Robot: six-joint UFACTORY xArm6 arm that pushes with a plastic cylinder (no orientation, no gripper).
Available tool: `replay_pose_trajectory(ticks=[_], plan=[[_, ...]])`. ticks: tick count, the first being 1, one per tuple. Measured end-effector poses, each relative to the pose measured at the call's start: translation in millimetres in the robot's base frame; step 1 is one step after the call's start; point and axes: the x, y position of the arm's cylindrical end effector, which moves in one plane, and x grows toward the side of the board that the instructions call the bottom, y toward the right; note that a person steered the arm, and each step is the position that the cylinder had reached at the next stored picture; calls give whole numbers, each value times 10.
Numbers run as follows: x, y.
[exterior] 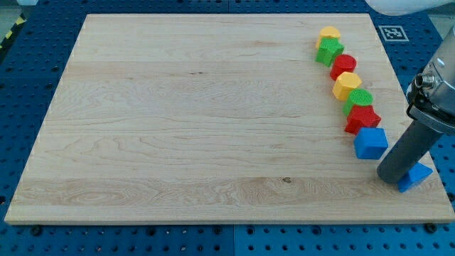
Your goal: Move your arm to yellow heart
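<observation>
A straight dark grey rod (409, 153) is seen, joined above to a wider grey-and-black metallic collar (435, 92).

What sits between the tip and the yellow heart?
Camera view: my tip is at the view's bottom right, beside a blue block. Toward the yellow heart lie a blue cube, red block and green block.

No readable text or numbers; only a black-and-white square marker (390, 32) sits beside the counter's (178, 121) top-right corner.
</observation>
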Motion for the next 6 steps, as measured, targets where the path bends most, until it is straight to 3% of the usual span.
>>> replay_pose_trajectory(ticks=[1, 3, 4, 6], plan=[[-86, -314], [-675, -1010], [-1229, -1321], [-2815, -1293]])
